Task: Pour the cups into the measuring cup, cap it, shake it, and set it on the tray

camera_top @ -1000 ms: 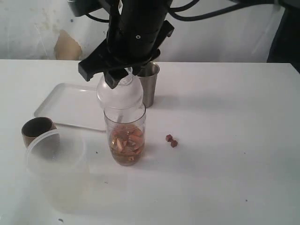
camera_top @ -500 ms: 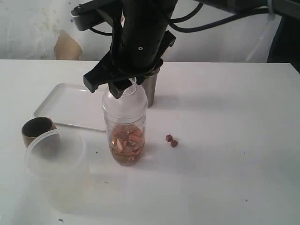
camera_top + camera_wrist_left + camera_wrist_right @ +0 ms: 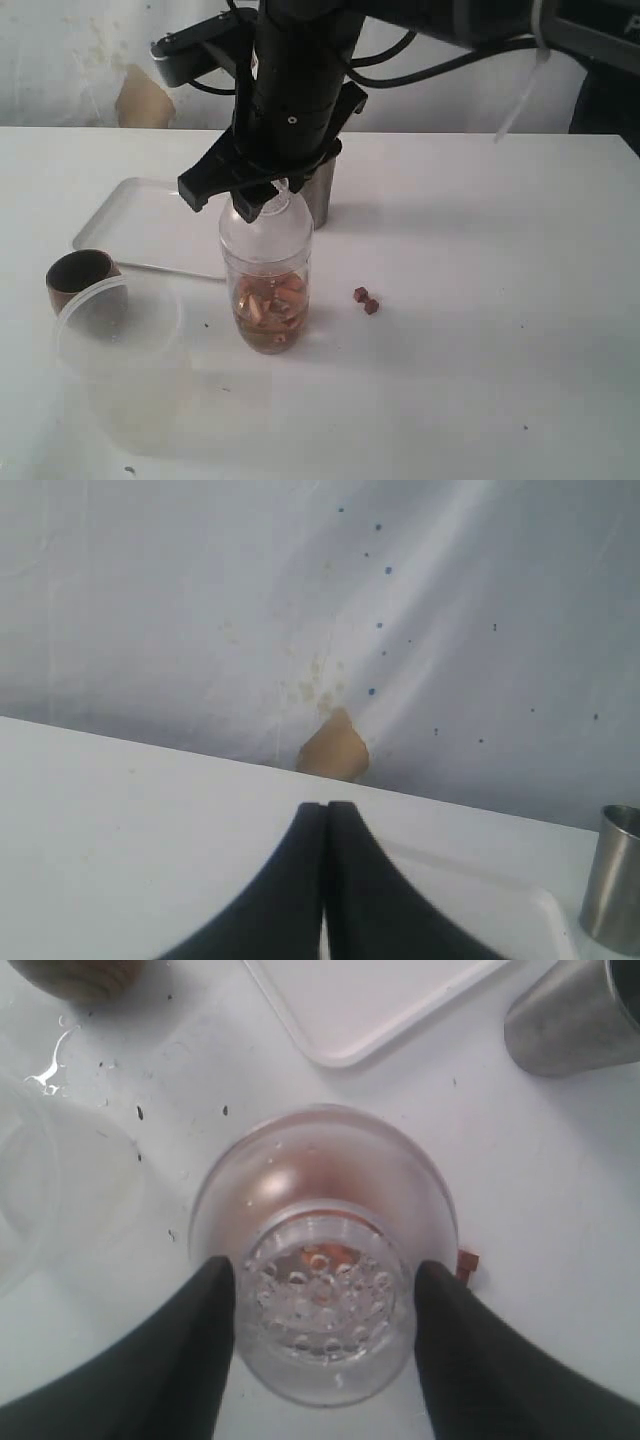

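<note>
One arm is doing the work: the right gripper (image 3: 262, 196) is reaching down from above and clamping its black fingers on the narrow top of the clear domed plastic lid (image 3: 266, 228). The lid is sitting on the mouth of the tall clear plastic measuring cup (image 3: 268, 295). That cup is standing upright near the middle of the white table, its long axis vertical and its mouth pointing straight up at the gripper, with brownish pieces lying in its bottom. Lid and cup are lining up on one axis, though whether the lid is fully seated is hard to judge. The shallow white rectangular tray (image 3: 140, 225) is lying just left of and beyond the cup. The left gripper (image 3: 325, 880) is hanging outside the exterior view, fingers pressed together on nothing, so the right arm is the nearer one.
</note>
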Controlling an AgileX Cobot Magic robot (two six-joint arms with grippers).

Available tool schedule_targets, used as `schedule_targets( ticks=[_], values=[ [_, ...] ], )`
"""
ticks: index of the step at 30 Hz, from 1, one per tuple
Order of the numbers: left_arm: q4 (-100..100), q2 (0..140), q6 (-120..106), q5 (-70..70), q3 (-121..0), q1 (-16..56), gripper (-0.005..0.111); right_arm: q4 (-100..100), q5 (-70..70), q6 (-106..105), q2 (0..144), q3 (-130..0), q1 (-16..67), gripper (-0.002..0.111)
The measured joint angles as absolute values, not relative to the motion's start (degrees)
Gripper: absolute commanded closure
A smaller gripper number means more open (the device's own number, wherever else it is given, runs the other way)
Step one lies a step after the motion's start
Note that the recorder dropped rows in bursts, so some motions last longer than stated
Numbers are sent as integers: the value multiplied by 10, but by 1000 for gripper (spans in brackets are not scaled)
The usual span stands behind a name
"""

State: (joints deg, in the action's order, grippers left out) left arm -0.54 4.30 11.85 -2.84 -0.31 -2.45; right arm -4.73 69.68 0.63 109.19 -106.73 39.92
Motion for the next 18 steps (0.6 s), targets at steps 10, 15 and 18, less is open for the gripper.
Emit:
schedule_targets(
  ticks=[10, 15, 18],
  values=[
    [-5, 43, 119, -28, -3, -24, 107, -48, 697, 6, 1093, -1067, 399, 108],
    [-5, 43, 119, -28, -3, -24, 107, -50, 693, 4, 1106, -1075, 399, 108],
    [-5, 43, 119, -28, -3, -24, 107, -50, 690, 4, 1118, -1078, 399, 108]
  ],
)
